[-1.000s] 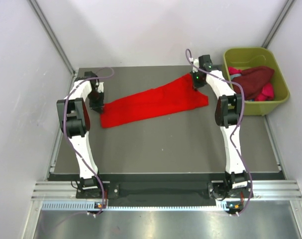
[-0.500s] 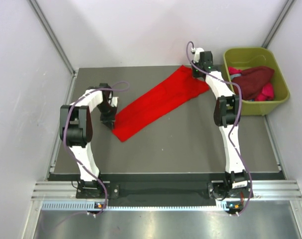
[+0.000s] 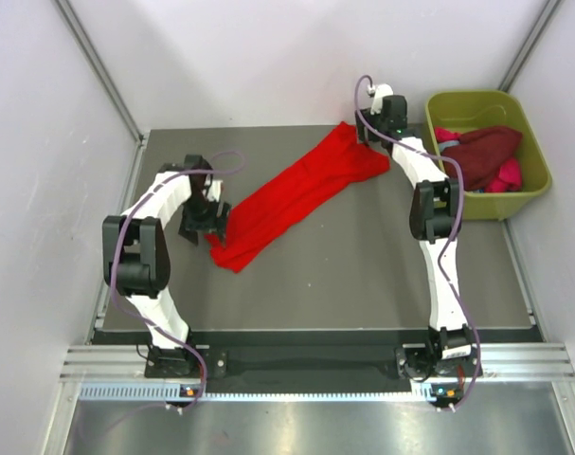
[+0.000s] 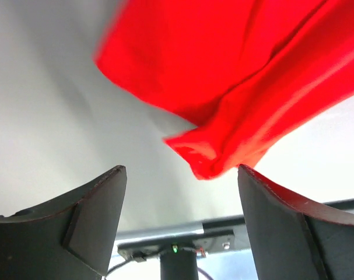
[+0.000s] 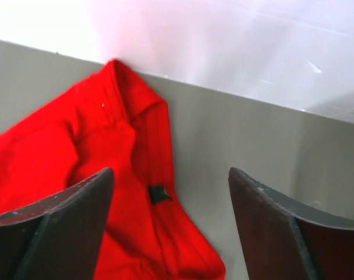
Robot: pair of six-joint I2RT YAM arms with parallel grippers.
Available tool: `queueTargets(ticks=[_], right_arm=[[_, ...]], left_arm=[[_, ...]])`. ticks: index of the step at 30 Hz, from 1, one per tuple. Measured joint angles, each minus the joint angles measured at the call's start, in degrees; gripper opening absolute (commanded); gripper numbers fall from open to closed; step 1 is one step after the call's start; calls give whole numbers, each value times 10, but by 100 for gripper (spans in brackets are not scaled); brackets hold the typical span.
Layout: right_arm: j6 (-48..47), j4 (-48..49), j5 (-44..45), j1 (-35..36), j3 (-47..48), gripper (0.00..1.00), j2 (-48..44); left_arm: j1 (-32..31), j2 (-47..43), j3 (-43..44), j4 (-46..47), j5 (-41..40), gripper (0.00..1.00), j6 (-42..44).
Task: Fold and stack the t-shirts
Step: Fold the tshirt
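On the grey table (image 3: 363,275), the bright red t-shirt (image 3: 287,194) is being left unfolded, unstacked, by the wide-open, empty left gripper (image 4: 181,168) and right gripper (image 5: 171,170).

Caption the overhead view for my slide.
Red t-shirt diagonal on table; left end effector and right end effector both open.

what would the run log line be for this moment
stage: red t-shirt laid diagonally on table, unfolded | left gripper: open at its near end | right gripper: open over its far end | green tub: holds other shirts
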Motion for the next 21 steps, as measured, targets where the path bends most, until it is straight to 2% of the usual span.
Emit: queueTargets(ticks=[4,9,14,16,21], right_arm=[[0,-2,0,0,-32,82,-30],[10,-8,-23,0,-96,81,-102],[38,-20,-81,0,-141,75,-154],[46,-31,-103,1,-145,70,-156],[58,-60,-134,2,-153,68,-144]], left_arm=[[0,3,79,7,-4,81,4],[2,57,214,17,-6,79,11],[3,93,235,23,-1,75,11],[3,109,236,23,1,71,11],[3,149,251,20,10,68,11]])
